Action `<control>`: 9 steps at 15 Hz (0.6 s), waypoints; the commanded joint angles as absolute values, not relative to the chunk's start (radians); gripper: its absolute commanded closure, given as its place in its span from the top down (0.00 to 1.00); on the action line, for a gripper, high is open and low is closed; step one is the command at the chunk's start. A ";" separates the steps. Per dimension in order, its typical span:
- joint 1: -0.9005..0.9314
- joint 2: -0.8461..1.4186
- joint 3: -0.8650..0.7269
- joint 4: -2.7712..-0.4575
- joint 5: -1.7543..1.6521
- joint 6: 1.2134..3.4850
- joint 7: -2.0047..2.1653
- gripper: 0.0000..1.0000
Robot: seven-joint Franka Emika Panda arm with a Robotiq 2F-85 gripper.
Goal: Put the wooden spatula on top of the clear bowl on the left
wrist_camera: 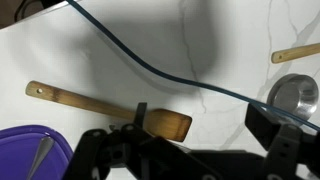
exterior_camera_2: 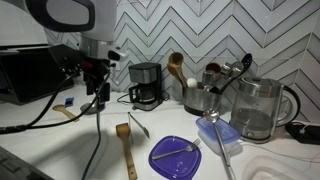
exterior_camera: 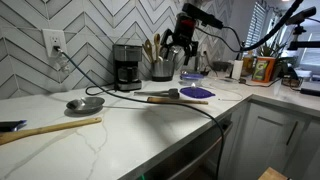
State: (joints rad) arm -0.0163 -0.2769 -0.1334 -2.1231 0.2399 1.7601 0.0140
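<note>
Wooden spatula (wrist_camera: 110,108), flat on tabletop (wrist_camera: 120,50); fingers (wrist_camera: 270,128) wide, empty, above it; shallow pinch may let thin handle slip.

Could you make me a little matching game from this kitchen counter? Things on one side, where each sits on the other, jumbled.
Things: 1 wooden spatula; 2 purple plate; 3 coffee maker; 4 metal bowl.
Places: A against the tiled wall; B flat on the counter beside the plate; C near the long pale stick; D under a metal utensil.
Pairs: 1-B; 2-D; 3-A; 4-C.
</note>
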 commanded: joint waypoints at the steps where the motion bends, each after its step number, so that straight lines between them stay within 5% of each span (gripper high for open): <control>1: -0.036 -0.275 -0.117 -2.120 0.244 1.756 0.010 1.00; 9: -0.032 -0.284 -0.115 -2.130 0.228 1.757 -0.030 1.00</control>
